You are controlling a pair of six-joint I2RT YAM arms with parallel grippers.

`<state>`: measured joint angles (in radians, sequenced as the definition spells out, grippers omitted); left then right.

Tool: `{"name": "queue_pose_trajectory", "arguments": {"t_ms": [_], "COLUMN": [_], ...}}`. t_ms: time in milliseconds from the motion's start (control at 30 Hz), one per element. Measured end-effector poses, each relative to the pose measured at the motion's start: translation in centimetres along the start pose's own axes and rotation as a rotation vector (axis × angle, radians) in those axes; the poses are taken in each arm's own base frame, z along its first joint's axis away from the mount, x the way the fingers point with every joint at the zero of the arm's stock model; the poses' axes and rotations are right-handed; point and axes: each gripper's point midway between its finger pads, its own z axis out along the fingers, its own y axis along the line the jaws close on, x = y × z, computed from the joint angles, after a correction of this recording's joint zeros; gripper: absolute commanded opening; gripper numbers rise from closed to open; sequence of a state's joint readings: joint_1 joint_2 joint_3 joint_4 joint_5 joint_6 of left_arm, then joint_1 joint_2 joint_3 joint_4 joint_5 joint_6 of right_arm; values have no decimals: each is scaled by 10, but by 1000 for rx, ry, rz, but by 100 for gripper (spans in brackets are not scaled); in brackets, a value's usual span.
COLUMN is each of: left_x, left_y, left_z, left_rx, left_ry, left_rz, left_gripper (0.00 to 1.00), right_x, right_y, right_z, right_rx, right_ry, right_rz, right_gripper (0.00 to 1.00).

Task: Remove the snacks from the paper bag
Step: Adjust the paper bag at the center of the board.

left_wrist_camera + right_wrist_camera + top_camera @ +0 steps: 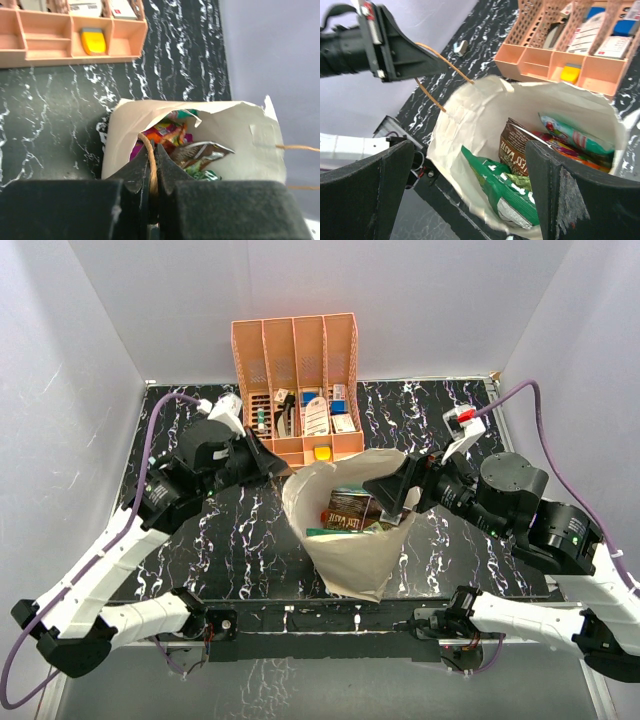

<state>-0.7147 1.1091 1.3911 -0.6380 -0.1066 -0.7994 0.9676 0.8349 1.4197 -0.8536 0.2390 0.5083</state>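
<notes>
Overhead, the paper bag stands with its mouth open on the black marbled counter, between the two arms and just in front of the peach organizer. The snacks lie inside it. From up there the left claw sits by the bag's left rim, but what it grips is too small to make out.

The left wrist camera settles it. The fingers are pressed together on the thin brown cord handle, which runs up between them, with the bag's mouth just beyond.

The right wrist camera shows the same pinch from across the bag, with both strands of cord drawn out from the rim to the claw's tip. The right claw is spread wide over the bag's mouth and holds nothing.

This view makes the packets readable. A green packet lies nearest, a brown packet stands upright behind it, and a teal packet leans toward the organizer side.
</notes>
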Motion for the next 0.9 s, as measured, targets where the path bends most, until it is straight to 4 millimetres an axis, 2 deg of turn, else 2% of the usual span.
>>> {"name": "queue_pose_trajectory", "arguments": {"t_ms": [167,333,467,633,767,900], "left_x": [-16,-28,-46,-68,-80,-88], "left_y": [11,26,32,41,40,39], "left_z": [17,7,-7,-33,-55,-75], "left_rx": [-127,-217,-262,-307,-291,-264], "left_ry": [-28,-59,-116,-206,-262,-298], "left_rz": [70,159,226,294,352,426], "left_gripper": [0,0,0,0,0,0], "right_x": [-5,5,32,72,100,112], "right_y": [-9,-11,-6,8,18,32], "right_z": [-6,-1,20,61,85,99], "right_rx": [66,76,38,-21,-81,-163], "right_ry": [13,49,122,251,329,348], "right_rz": [-4,-4,-11,-17,-8,24], "right_gripper": [98,98,98,97,91,88]}}
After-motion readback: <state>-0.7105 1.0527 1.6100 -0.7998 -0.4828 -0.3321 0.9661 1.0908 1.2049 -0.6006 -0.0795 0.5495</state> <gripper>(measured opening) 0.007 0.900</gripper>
